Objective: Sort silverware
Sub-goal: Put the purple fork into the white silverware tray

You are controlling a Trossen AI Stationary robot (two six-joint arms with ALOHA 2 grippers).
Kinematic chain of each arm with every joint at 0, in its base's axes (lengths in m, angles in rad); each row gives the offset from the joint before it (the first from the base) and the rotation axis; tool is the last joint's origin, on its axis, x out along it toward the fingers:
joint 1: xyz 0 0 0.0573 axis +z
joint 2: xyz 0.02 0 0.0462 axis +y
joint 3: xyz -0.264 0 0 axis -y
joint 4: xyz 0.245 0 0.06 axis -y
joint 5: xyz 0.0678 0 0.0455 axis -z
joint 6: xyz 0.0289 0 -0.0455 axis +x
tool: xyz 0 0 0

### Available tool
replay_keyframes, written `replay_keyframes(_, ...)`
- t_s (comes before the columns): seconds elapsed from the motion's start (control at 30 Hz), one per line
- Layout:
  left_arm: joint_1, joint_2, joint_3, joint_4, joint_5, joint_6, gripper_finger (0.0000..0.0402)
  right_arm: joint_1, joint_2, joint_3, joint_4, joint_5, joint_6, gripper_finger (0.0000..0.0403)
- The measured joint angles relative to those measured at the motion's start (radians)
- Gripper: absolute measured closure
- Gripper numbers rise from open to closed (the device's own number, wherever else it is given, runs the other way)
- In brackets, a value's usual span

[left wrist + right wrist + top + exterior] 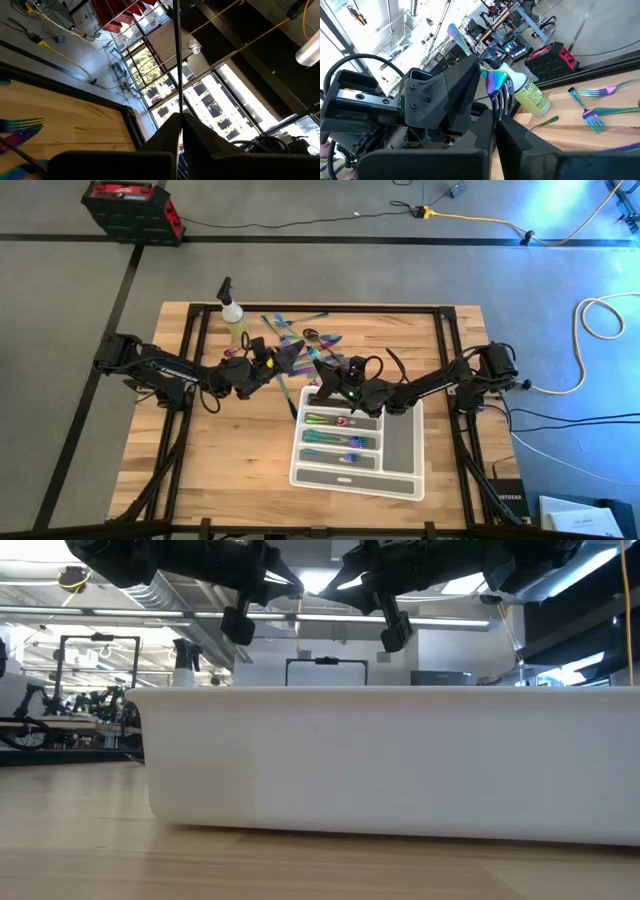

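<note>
Both arms meet above the table's middle, just beyond the white compartment tray [300, 472]. Between them an iridescent fork [493, 82] stands nearly upright, handle up and tines down. My left gripper [293, 360] is shut on it, and my right gripper [322, 368] is shut at its tines. More rainbow silverware [300, 332] lies loose on the wood at the far side. A few pieces [335, 442] lie in the tray's slots. My left gripper pinches the fork at its neck [486, 71], just above the tines, between its two fingertips [470, 80]. The fingers lie about level, across the fork. The handle [176, 60] sticks up past them, and the fork is clear of the table. My right gripper meets the fork's tine end [501, 107], which runs down into the seam of its shut fingers [515, 135]. It comes level, from the table's right. The fingers hide how much of the tines is between them.
A yellow-green spray bottle [235, 318] stands at the far left, beside the loose pile. Loose forks [595, 117] lie on the wood past the grippers. The tray's wall [400, 760] fills the low view. A red and black case [130, 210] sits on the floor.
</note>
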Motion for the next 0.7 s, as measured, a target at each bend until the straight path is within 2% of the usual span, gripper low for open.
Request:
replay_keyframes(0.43,0.0,0.0,0.0,-0.001,0.001,-0.018,0.04,0.0,-0.001,0.0,-0.037,-0.018,0.003,0.0399)
replay_keyframes(0.7,-0.002,0.0,0.0,0.001,0.008,-0.002,0.04,0.0,-0.001,0.0,-0.045,-0.02,0.003,0.0342)
